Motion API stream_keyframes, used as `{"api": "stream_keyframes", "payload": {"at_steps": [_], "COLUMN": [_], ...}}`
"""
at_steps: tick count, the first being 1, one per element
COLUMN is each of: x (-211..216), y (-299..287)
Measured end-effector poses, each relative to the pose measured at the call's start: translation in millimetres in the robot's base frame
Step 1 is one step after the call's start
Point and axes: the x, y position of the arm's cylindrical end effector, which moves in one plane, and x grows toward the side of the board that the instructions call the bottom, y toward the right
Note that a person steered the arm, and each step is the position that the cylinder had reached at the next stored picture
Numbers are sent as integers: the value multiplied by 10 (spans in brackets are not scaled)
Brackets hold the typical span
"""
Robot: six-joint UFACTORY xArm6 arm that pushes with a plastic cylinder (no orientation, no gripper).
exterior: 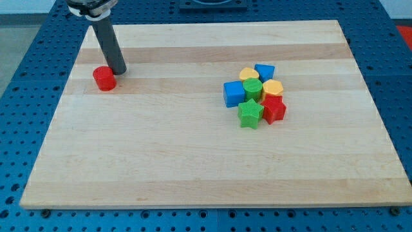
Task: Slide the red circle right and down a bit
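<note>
Camera view's left holds the red circle (104,78) on the tabletop (193,161), near its upper-left corner; my tip (120,71) sits just right of it and slightly above, apparently touching; this tool is a bare rod with no jaws, gripping nothing. Well apart to the right huddle a blue cube (234,94), green star (250,115), green block (252,88), yellow block (249,74), blue block (264,71), yellow block (273,89) and red star (273,109).

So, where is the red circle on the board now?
The red circle sits near the board's upper left in the camera view, just left of and below my tip, far from the block cluster at the right.
</note>
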Motion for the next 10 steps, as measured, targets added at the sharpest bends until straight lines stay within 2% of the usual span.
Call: {"api": "stream_keyframes", "payload": {"at_steps": [1,3,4,7,10], "x": [-43,-124,127,99,276], "y": [133,-423,-497,-303,-187]}}
